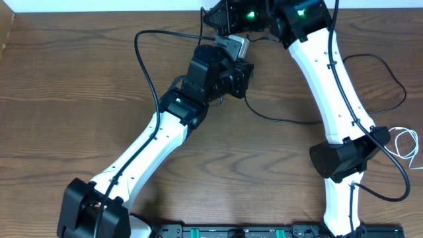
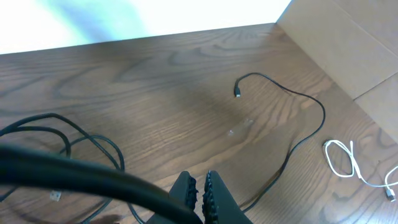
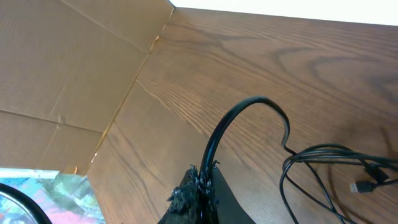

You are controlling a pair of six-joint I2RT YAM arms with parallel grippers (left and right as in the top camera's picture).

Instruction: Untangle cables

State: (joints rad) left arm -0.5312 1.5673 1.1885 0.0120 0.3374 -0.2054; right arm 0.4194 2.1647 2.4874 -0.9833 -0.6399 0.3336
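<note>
Where my right gripper (image 3: pixel 200 183) reaches over the far side of the table (image 1: pixel 66 99), its fingers are clamped on a black cord (image 3: pixel 249 102). The cord arches up out of them and drops back to the wood. Just past that arch lies a loose bunch of black loops (image 3: pixel 323 152), with a small plug (image 3: pixel 360 186) beside it. A cardboard wall (image 3: pixel 62 74) stands to one side in that wrist view.

From overhead, my two grippers sit close together at the far middle of the table. My left gripper (image 2: pixel 199 190) has its fingers drawn near each other with only a slit between. I cannot tell whether anything is pinched there, as a dark blurred cable (image 2: pixel 74 169) crosses right in front.

Beyond the left gripper a second black cord (image 2: pixel 311 102) lies free in a wide curve, ending in a plug end (image 2: pixel 237 93). A white cord (image 2: pixel 341 158) lies looped near it, seemingly not touching.
</note>
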